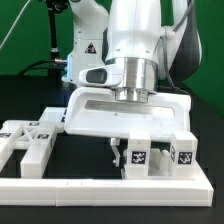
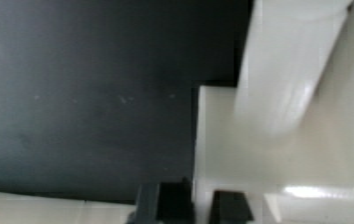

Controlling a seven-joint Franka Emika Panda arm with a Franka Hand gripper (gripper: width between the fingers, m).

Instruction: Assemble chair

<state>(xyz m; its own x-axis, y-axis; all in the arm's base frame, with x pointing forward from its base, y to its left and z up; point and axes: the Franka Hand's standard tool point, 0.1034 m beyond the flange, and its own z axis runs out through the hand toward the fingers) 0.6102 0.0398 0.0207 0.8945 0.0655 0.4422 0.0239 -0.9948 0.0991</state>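
In the exterior view my gripper (image 1: 122, 152) reaches down from its wide white hand, right beside a short white chair post with a black-and-white tag (image 1: 137, 157). A second tagged post (image 1: 183, 155) stands to the exterior view's right of it. More tagged chair parts (image 1: 30, 140) lie at the exterior view's left. In the wrist view the two dark fingers (image 2: 161, 206) stand close together at the edge of a matte-white chair part (image 2: 272, 130), which fills that side of the picture over the black table. The gripper (image 2: 197, 206) is shut, and only a thin pale strip shows between the fingers.
The long white rail (image 1: 100, 186) runs across the front of the table, just before the tagged posts. The arm's base and cables (image 1: 85, 45) stand at the back. Black table (image 2: 85, 90) lies beside the white part.
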